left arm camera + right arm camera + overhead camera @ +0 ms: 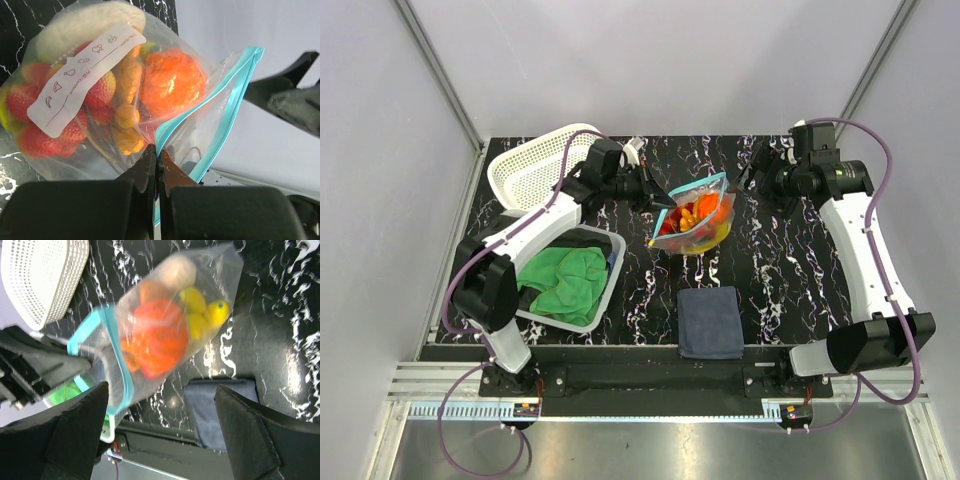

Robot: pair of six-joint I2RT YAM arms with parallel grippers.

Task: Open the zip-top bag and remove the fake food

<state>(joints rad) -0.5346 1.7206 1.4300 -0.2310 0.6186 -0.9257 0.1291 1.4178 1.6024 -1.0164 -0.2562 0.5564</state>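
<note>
**Two arms on one bag: left jaws pinch the lip, right jaws gape beside it**

The bag [698,222] is mid-desk between the arms, toward the far side. The food [125,95] is all inside it: an orange fruit [172,82], red berries [30,100], yellow bits and a pale piece [85,25]. Its teal strip [697,185] runs left to right, and the body drops from it toward the near edge. I cannot tell whether the bottom rests on the desk [790,290] or hangs just above it. In the left wrist view the strip shows as two lines that part, so I judge the mouth at least partly unzipped.

The left jaws are pressed fully together on one lip at the strip's left end and hold the bag by it. The right jaws are spread wide and hold nothing. In the right wrist view the bag lies ahead in the gap, touching neither side. From above they stand just beside the strip's right end, so the right arm [860,240] is free and near. The bag lies to its left, along the line of the strip.

The coming move likely turns on that axis. The right jaws should take the lip opposite the left's pinch and pull across the strip. A grab along it could catch both lips.

Farther out are a white basket [535,165] at the far left, a bin [603,300] with a green cloth [565,275] by the left arm [535,225], and a blue cloth [710,320] nearer than the bag.
</note>
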